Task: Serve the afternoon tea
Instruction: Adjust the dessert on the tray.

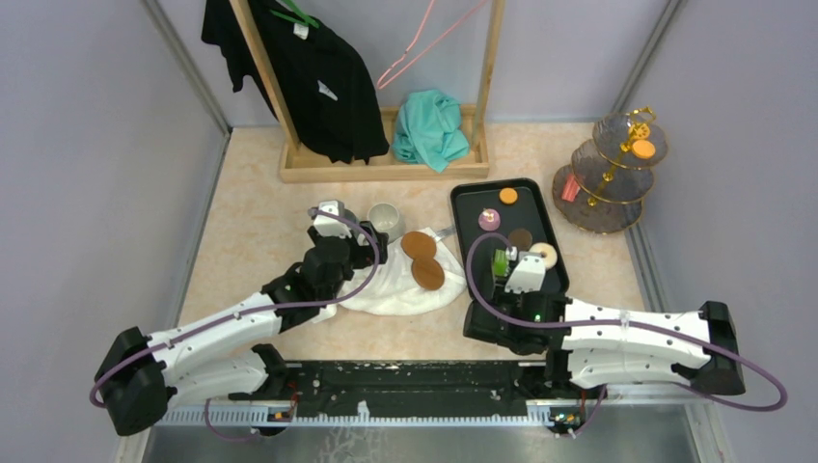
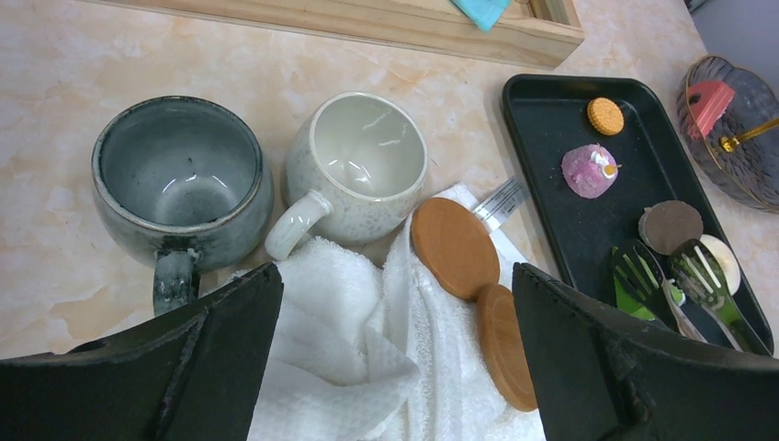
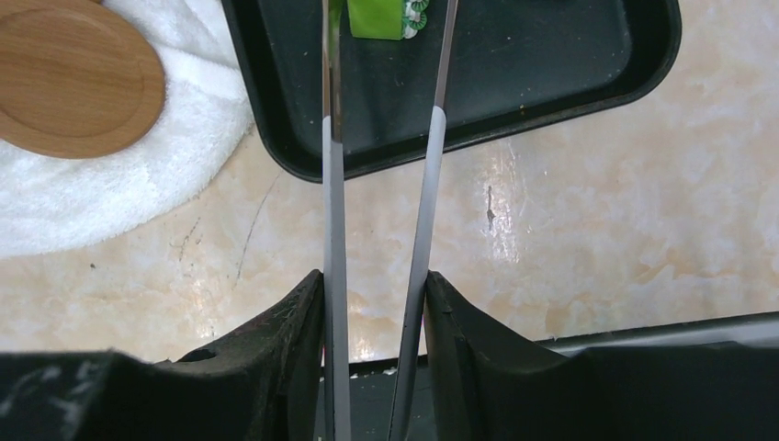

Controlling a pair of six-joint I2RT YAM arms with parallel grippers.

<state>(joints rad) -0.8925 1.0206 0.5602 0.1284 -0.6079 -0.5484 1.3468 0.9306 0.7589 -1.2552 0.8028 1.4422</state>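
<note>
The glass three-tier stand [image 1: 608,178] with its gold frame is at the far right; an orange disc [image 1: 643,149] lies on its upper tier and a pink-red piece [image 1: 569,189] on the lowest. On the black tray [image 1: 529,207] lie an orange disc [image 1: 508,196], a pink sweet [image 1: 489,220], a brown disc [image 1: 520,237], a white doughnut [image 1: 544,255] and a green piece [image 3: 375,18]. My right gripper [image 3: 375,280] is shut on the metal tongs [image 3: 333,184], whose tips flank the green piece. My left gripper [image 2: 395,285] hangs open over the white towel [image 2: 340,367], just short of the grey mug [image 2: 179,179].
A white mug [image 2: 354,161] stands beside the grey one. Two wooden coasters [image 2: 455,246] rest on the towel. A wooden rack [image 1: 386,164] with a black garment and a teal cloth [image 1: 429,127] stands at the back. Walls close in left and right.
</note>
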